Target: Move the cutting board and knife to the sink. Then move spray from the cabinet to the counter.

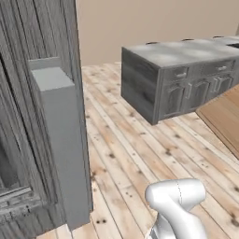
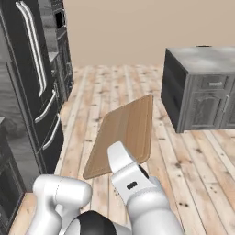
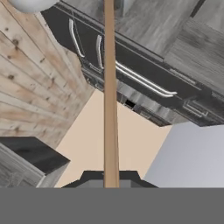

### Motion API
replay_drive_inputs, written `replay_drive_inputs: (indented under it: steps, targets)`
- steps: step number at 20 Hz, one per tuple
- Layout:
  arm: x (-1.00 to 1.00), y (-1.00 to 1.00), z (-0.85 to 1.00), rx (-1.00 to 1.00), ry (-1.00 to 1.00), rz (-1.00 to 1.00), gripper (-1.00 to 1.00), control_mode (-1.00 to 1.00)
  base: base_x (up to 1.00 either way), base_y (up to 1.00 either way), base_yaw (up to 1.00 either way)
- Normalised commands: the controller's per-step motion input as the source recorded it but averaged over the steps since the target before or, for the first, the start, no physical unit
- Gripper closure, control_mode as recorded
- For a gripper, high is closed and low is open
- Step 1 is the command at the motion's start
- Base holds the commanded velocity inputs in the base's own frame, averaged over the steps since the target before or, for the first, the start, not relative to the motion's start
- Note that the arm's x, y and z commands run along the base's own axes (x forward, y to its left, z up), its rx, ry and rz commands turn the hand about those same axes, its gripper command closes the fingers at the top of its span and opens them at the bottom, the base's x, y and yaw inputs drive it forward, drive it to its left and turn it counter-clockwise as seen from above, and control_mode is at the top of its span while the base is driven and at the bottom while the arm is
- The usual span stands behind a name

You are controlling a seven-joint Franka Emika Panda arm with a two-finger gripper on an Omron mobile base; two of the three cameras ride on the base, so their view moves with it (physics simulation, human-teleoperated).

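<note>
My gripper point(image 3: 110, 178) is shut on the cutting board point(image 2: 126, 133), a light-brown wooden board with rounded corners. In the right base view it hangs tilted in the air over the plank floor, sticking up and away from my white hand point(image 2: 120, 158). The hand view catches the cutting board point(image 3: 109, 87) edge-on, as a thin tan strip rising from between the dark fingertips. A marbled grey counter point(image 1: 186, 51) tops an island of dark grey base cabinets, off to the right of the board point(image 2: 202, 55). Knife, spray and sink are out of view.
A black fridge point(image 2: 32, 69) with long silver handles stands at the left. Tall dark wood-grain cabinetry point(image 1: 46, 116) rises close on the left of the left base view. Open wooden floor point(image 1: 130, 140) lies between it and the island.
</note>
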Motion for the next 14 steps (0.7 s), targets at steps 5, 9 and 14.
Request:
replay_drive_inputs:
  steps: [5, 9, 14]
  targets:
    - [0.00, 0.00, 0.00, 0.00, 0.00, 0.00, 1.00, 1.00, 0.77, -0.97, 0.00]
    - [0.00, 0.00, 0.00, 0.00, 0.00, 0.00, 1.00, 1.00, 0.70, -0.67, 0.02]
    - [0.00, 0.00, 0.00, 0.00, 0.00, 0.00, 1.00, 1.00, 0.96, -0.24, 0.07]
